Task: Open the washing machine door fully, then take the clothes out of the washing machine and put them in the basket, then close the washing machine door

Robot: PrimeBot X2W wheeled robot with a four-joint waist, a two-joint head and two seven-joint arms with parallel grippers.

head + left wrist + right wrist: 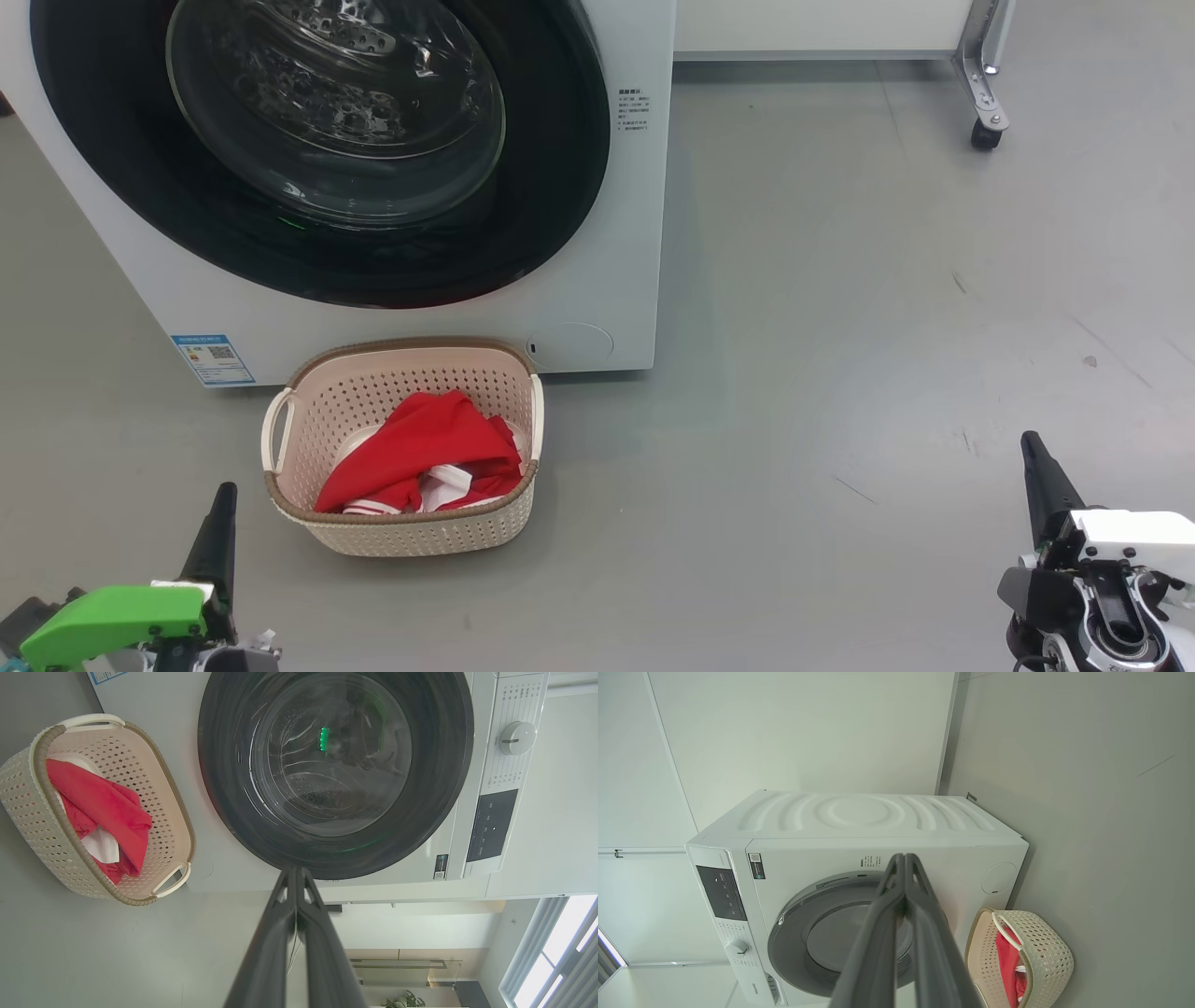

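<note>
**Nearest: hands.** 2 hands noted. The left hand (227, 497) sits low at the robot's left, just beside the basket's near corner. The right hand (1033, 455) sits low at the robot's right, well apart from everything. On each, the 2 dark fingers are pressed together along their length and carry nothing. Judgement: both are parked clear of the machine because no grip is in hand.

**Middle: basket and clothes.** 1 basket (420, 539) stands upright on the grey floor (840, 327), directly below the door, with its far rim close to the machine's base; contact cannot be confirmed. It has 2 side handles. Judgement: this position keeps the carry from the drum short. The clothes (420, 448), red with white trim, lie inside the basket as 1 crumpled bundle below the rim. The number of garments cannot be told.

**Far: machine.** 1 washing machine (627, 233) stands behind the basket, with 1 washing machine door (551, 187). The door's black rim lies flush against the white front, so it is closed. No red fabric shows through the glass. Judgement: all 3 steps of the task appear complete. Also noted are 1 blue label (213, 359), 1 round cover (571, 343) and 1 dial (517, 738).

**Beyond.** 1 caster wheel (985, 135) stands on the floor, well apart.
</note>
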